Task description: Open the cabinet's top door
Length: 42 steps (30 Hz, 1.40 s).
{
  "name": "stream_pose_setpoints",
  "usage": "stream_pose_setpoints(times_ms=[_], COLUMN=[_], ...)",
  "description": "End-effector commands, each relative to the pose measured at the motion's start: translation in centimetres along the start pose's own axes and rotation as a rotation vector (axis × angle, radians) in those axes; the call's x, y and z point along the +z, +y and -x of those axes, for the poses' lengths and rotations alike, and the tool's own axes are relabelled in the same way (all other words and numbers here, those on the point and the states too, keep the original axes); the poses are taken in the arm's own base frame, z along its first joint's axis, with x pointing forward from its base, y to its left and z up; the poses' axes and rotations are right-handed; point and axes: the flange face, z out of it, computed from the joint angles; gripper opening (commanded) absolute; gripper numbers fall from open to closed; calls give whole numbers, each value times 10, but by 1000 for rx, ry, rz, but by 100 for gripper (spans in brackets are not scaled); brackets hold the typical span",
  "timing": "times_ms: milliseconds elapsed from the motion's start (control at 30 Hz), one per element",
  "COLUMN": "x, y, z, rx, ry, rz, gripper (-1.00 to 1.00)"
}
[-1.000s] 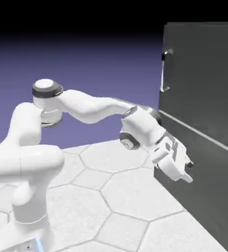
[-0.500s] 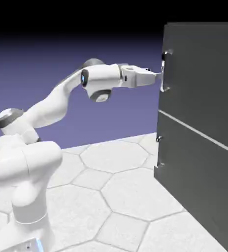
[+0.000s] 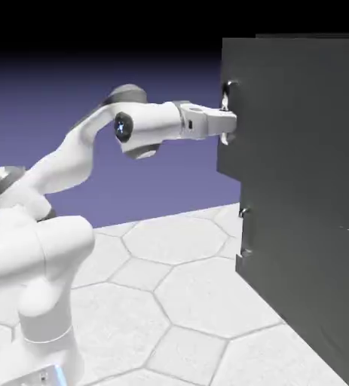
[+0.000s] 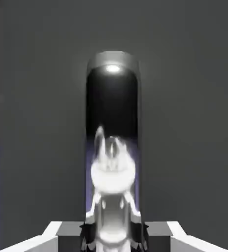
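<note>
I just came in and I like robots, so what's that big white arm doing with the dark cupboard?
The robot arm is opening the top door of the cabinet. Its gripper is closed on the door's shiny upright handle, with one finger tip on each side of it. The top door already stands a little way open, its handle edge sticking out past the lower part of the cabinet. The lower handle isn't being held.
</note>
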Motion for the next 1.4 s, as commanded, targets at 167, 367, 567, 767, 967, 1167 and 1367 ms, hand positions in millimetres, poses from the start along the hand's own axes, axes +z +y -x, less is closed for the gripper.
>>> stream_pose_setpoints(times_ms=[167,367,567,767,967,1167,1367], x=[-61,-102,-133,-170,-201,-227,-251], y=[17,33,48,70,91,113,137], z=[-17,-34,-48,-70,-91,-113,-137], rx=[0,0,0,0,0,0,0], ry=[-98,-169,-224,-297,-361,-422,-485], rz=[-97,-168,-223,-296,-360,-421,-484], gripper=[-100,-100,-100,-100,-100,-100,-100])
